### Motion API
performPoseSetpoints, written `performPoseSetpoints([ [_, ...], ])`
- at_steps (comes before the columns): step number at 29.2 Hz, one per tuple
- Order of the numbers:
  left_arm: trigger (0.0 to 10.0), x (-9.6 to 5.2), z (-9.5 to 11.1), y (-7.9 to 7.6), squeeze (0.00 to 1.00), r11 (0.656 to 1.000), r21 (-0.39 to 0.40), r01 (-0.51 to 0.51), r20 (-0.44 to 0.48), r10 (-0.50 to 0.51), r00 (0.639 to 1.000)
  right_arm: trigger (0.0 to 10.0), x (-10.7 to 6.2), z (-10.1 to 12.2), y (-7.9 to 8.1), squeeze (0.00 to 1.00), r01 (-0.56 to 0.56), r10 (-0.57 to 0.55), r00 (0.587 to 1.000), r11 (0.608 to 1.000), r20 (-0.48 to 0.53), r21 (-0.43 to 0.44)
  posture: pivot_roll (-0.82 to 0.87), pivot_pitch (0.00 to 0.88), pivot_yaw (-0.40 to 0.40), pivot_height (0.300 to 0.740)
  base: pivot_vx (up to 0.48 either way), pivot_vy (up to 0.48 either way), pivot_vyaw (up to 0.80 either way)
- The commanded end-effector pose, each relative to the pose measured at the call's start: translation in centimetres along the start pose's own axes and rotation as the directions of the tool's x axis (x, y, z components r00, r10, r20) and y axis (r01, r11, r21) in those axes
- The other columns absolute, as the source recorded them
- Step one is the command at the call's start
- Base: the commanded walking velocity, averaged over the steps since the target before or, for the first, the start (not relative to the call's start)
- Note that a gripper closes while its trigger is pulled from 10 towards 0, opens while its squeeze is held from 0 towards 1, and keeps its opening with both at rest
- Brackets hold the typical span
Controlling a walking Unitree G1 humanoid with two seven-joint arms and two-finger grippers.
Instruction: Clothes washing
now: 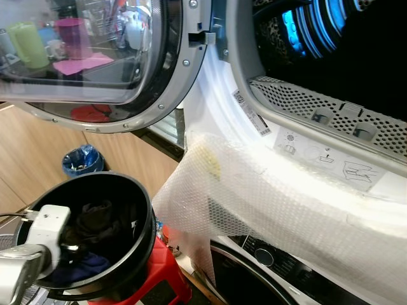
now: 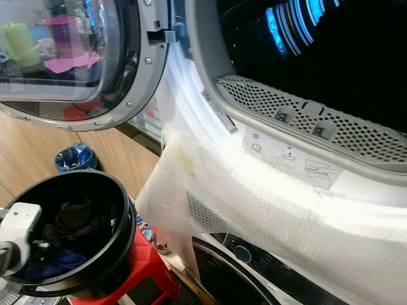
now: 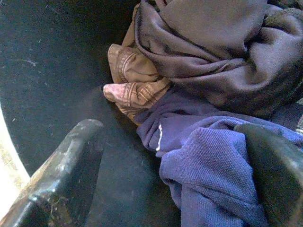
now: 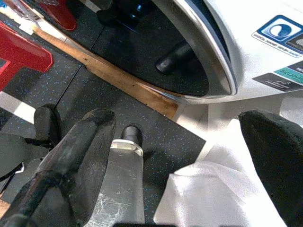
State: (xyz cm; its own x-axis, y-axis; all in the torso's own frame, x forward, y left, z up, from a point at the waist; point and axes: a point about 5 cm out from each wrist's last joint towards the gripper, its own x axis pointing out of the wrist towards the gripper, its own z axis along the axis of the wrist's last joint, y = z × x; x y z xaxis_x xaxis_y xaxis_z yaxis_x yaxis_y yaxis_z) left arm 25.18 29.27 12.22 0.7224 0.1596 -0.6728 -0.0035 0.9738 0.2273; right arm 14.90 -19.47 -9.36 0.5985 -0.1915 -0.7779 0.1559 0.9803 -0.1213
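Note:
A black bucket (image 1: 129,184) stands on a red stool (image 1: 164,268) at the lower left, holding dark clothes (image 1: 95,222). My left arm's white wrist (image 1: 48,227) reaches in over the bucket's rim. In the left wrist view my left gripper (image 3: 175,161) is open just above a blue garment (image 3: 213,175), one finger against it, with a dark grey garment (image 3: 213,52) and a brown one (image 3: 132,85) beyond. The upper machine's drum opening (image 1: 337,44) gapes at the upper right, its round door (image 1: 89,57) swung open to the left. My right gripper (image 4: 180,156) hangs open over the floor.
A sheet of bubble wrap (image 1: 254,203) drapes over the machine's front below the drum opening. A lower machine's dark door (image 1: 254,279) sits under it. A blue bin (image 1: 81,160) stands by the wooden wall. Dark speckled floor (image 4: 156,127) and a wooden strip (image 4: 118,78) lie below.

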Motion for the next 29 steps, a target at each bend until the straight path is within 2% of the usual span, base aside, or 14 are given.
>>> performPoseSetpoints([
  [1, 10.0, 0.2, -0.5, -0.2, 0.00, 1.000, 0.015, 0.003, -0.031, -0.003, 1.000, 10.0, -0.2, -0.9, -0.1, 0.00, 0.002, -0.002, 0.999, 1.000, -0.034, 0.002, 0.28, 0.118, 0.012, 0.740, 0.000, 0.000, 0.00],
  [5, 10.0, 0.9, -1.1, -1.2, 0.00, 0.998, 0.057, 0.038, -0.046, -0.035, 0.998, 10.0, -0.3, -1.1, -0.2, 0.00, 0.012, -0.012, 0.999, 1.000, -0.038, -0.001, 0.28, 0.117, 0.015, 0.740, 0.000, 0.000, 0.00],
  [7, 10.0, 1.1, -1.0, -1.7, 0.00, 0.996, 0.080, 0.049, -0.026, -0.047, 0.999, 10.0, -0.3, -1.1, -0.2, 0.00, 0.014, -0.014, 0.999, 1.000, -0.037, -0.006, 0.28, 0.117, 0.015, 0.740, 0.000, 0.000, 0.00],
  [10, 10.0, 1.7, -1.5, -3.6, 0.00, 0.992, 0.057, 0.115, -0.041, -0.113, 0.993, 10.0, -0.3, -1.1, -0.3, 0.00, 0.020, -0.021, 0.999, 1.000, -0.035, -0.009, 0.26, 0.115, 0.017, 0.740, 0.000, 0.000, 0.00],
  [12, 10.0, 1.8, -2.0, -4.2, 0.00, 0.988, 0.062, 0.144, -0.065, -0.140, 0.988, 10.0, -0.3, -1.1, -0.3, 0.00, 0.020, -0.020, 0.999, 1.000, -0.034, -0.013, 0.26, 0.115, 0.017, 0.740, 0.000, 0.000, 0.00],
  [17, 10.0, 1.8, -2.4, -4.5, 0.00, 0.983, 0.067, 0.172, -0.091, -0.165, 0.982, 10.0, -0.3, -1.1, -0.3, 0.00, 0.014, -0.015, 0.999, 0.999, -0.032, -0.032, 0.26, 0.115, 0.017, 0.740, 0.000, 0.000, 0.00],
  [18, 10.0, 1.6, -2.8, -4.3, 0.00, 0.979, 0.078, 0.189, -0.112, -0.180, 0.977, 10.0, -0.3, -1.1, -0.3, 0.00, 0.005, -0.007, 1.000, 0.998, -0.029, -0.064, 0.26, 0.116, 0.018, 0.740, 0.000, 0.000, 0.00],
  [20, 10.0, 1.5, -3.0, -4.0, 0.00, 0.979, 0.086, 0.185, -0.121, -0.174, 0.977, 10.0, -0.3, -1.1, -0.2, 0.00, -0.003, 0.001, 1.000, 0.997, -0.026, -0.076, 0.26, 0.117, 0.016, 0.740, 0.000, 0.000, 0.00],
  [21, 7.1, 1.5, -3.1, -3.8, 0.00, 0.979, 0.091, 0.182, -0.125, -0.170, 0.977, 10.0, -0.3, -1.0, -0.1, 0.00, -0.006, 0.004, 1.000, 0.997, -0.024, -0.080, 0.26, 0.117, 0.016, 0.740, 0.000, 0.000, 0.00],
  [22, 1.9, 1.5, -3.1, -3.5, 0.00, 0.979, 0.098, 0.179, -0.129, -0.166, 0.978, 10.0, -0.3, -0.9, 0.0, 0.00, -0.009, 0.007, 1.000, 0.996, -0.023, -0.089, 0.26, 0.117, 0.016, 0.740, 0.000, 0.000, 0.00],
  [23, 0.0, 1.4, -3.1, -3.2, 0.00, 0.979, 0.113, 0.171, -0.132, -0.156, 0.979, 10.0, -0.2, -0.8, 0.1, 0.00, -0.013, 0.011, 1.000, 0.995, -0.018, -0.102, 0.27, 0.117, 0.015, 0.740, 0.000, 0.000, 0.00],
  [29, 0.0, 1.3, -3.1, -2.5, 0.00, 0.977, 0.136, 0.165, -0.136, -0.147, 0.980, 10.0, 0.0, 0.0, 0.6, 0.00, -0.037, 0.039, 0.999, 0.989, 0.005, -0.141, 0.27, 0.117, 0.014, 0.740, 0.000, 0.000, 0.00],
])
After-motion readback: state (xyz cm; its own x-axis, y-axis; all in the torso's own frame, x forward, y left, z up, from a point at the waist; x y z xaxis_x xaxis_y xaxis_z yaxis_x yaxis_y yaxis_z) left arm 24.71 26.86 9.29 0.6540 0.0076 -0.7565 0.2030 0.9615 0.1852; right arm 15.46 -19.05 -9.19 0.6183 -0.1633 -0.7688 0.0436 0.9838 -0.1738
